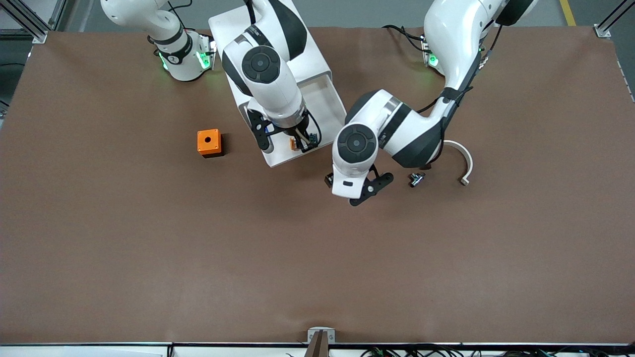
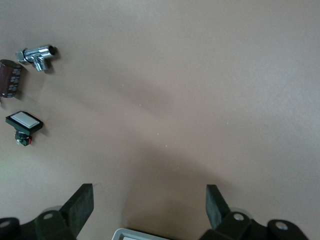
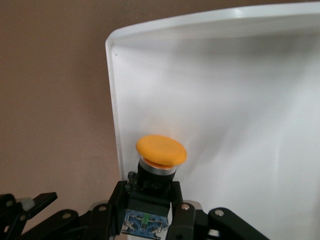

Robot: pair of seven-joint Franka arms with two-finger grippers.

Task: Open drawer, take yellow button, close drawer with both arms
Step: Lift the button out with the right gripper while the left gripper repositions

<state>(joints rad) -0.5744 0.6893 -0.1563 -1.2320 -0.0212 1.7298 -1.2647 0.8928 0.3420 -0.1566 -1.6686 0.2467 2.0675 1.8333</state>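
Orange-capped button [image 3: 161,152] sits clamped in the right gripper [image 3: 150,212] over the pulled-out drawer [image 1: 317,106] — take step. Left gripper [image 1: 359,186], at its 5 o'clock over the table [image 1: 149,248], waits wide open and empty — next: lift clear, then push shut.

Top drawer [image 1: 321,116] of the white cabinet [image 1: 278,44] is pulled out, open, a shallow white tray with rounded corners reaching toward the front camera. Button [image 3: 161,159] has a round orange cap, black body and bluish rear end. It is clamped in the right tool [image 1: 296,141], cap pointing into the drawer [image 3: 240,110], over its front part.
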